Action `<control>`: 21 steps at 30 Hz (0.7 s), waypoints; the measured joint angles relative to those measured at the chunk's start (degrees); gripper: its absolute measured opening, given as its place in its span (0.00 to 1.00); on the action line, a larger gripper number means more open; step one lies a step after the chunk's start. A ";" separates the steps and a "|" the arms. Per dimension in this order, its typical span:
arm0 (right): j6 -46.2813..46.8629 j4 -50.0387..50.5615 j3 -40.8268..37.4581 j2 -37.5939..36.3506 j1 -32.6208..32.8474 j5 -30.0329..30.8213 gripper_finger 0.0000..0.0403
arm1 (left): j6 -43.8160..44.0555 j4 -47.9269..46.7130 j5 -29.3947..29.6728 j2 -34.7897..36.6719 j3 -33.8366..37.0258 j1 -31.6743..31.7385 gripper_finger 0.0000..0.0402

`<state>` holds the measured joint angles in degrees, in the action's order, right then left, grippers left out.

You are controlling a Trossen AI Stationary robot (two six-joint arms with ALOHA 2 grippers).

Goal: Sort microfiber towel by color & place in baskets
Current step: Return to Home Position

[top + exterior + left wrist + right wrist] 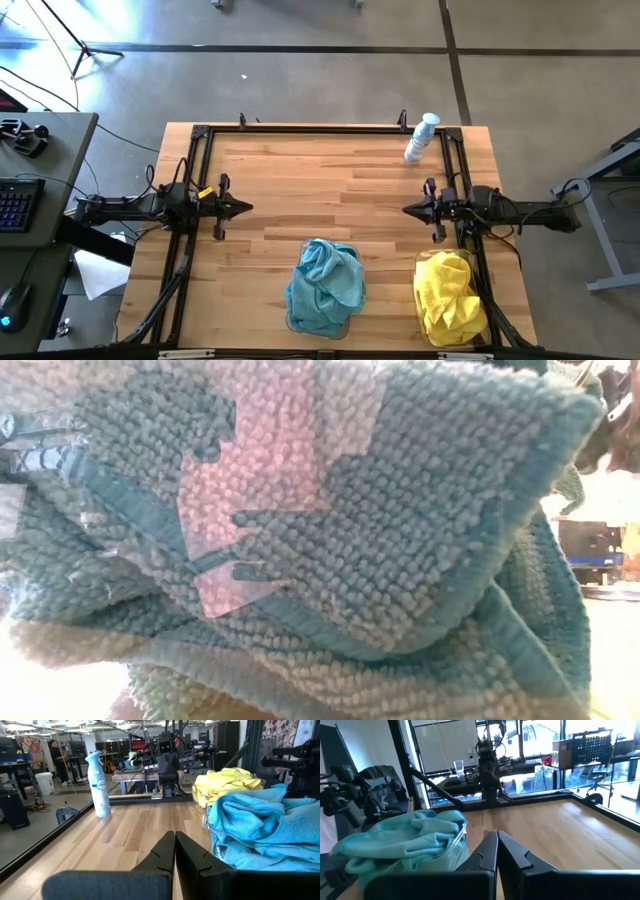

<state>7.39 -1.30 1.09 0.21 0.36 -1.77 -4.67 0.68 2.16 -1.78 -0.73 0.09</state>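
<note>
Along the table [320,180] edge opposite the spray bottle [421,138], the teal-blue microfiber towels [325,285] sit heaped in one clear basket [461,836], spilling over its rim, and the yellow microfiber towels [450,295] are piled in the other clear basket [419,270] just to their right, near the table's corner. Teal cloth pressed close to the lens fills the low view. The left end effector [245,208] hovers over the left side of the table, pointing toward the middle, its fingers [162,852] clenched together on nothing. The right end effector [408,209] faces it from the right side, well apart from it, fingers [489,851] likewise clenched and empty. The spray bottle stands at the far right corner, upright in the left wrist view.
</note>
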 joint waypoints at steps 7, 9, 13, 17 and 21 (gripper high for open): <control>-1.10 1.40 -0.01 0.08 0.02 -0.93 0.00 | 0.00 0.03 0.00 -0.19 -0.02 0.00 0.00; -2.49 1.41 -0.01 0.08 0.02 -0.94 0.00 | 0.00 0.05 -0.01 -0.19 -0.02 -0.01 0.00; -3.38 1.48 -0.03 0.09 0.02 -0.36 0.00 | 0.00 0.03 -0.01 -0.19 -0.02 -0.01 0.00; -3.86 1.48 -0.03 0.10 0.02 -0.27 0.00 | 0.00 0.03 -0.01 -0.19 -0.02 -0.01 0.00; -4.88 1.48 -0.05 0.10 0.02 -0.25 0.00 | 0.00 0.02 -0.01 -0.19 -0.02 -0.01 0.00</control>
<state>2.50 0.18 1.04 0.32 0.38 -2.02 -4.67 0.70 2.15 -1.98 -0.75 0.08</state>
